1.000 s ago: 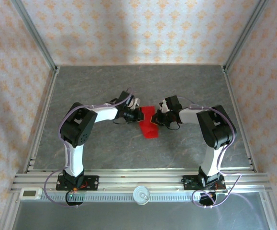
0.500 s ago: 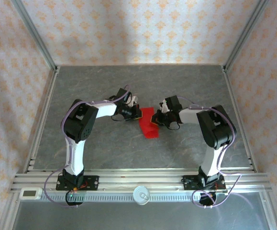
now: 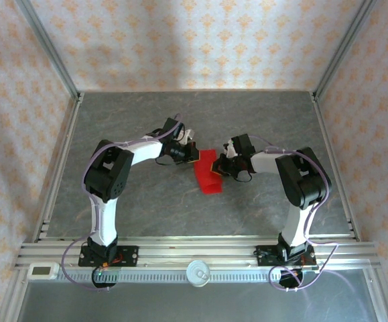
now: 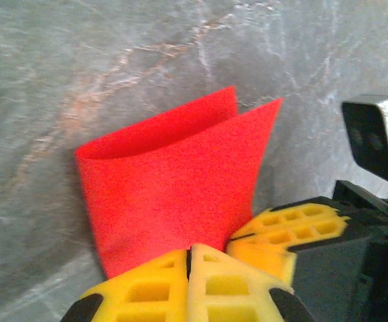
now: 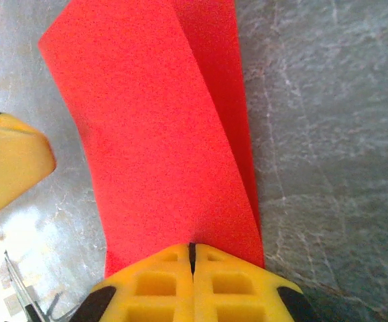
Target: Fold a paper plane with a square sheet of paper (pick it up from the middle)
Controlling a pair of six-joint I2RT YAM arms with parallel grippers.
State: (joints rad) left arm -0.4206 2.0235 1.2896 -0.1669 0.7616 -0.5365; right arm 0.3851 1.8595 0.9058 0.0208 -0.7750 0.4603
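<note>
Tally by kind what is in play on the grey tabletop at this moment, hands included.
Folded red paper: 1
Robot hands: 2 (left hand and right hand, both shut, only the right one on the paper)
Total: 3

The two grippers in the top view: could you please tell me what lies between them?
In the top view, the folded square sheet of paper lies between the left gripper and the right gripper; both wrist views show only the right one shut on it.

Black-jointed white arms point(image 3: 101, 225); lilac cables point(image 3: 64, 253); yellow latticed pincer pads point(image 4: 147, 290).
</note>
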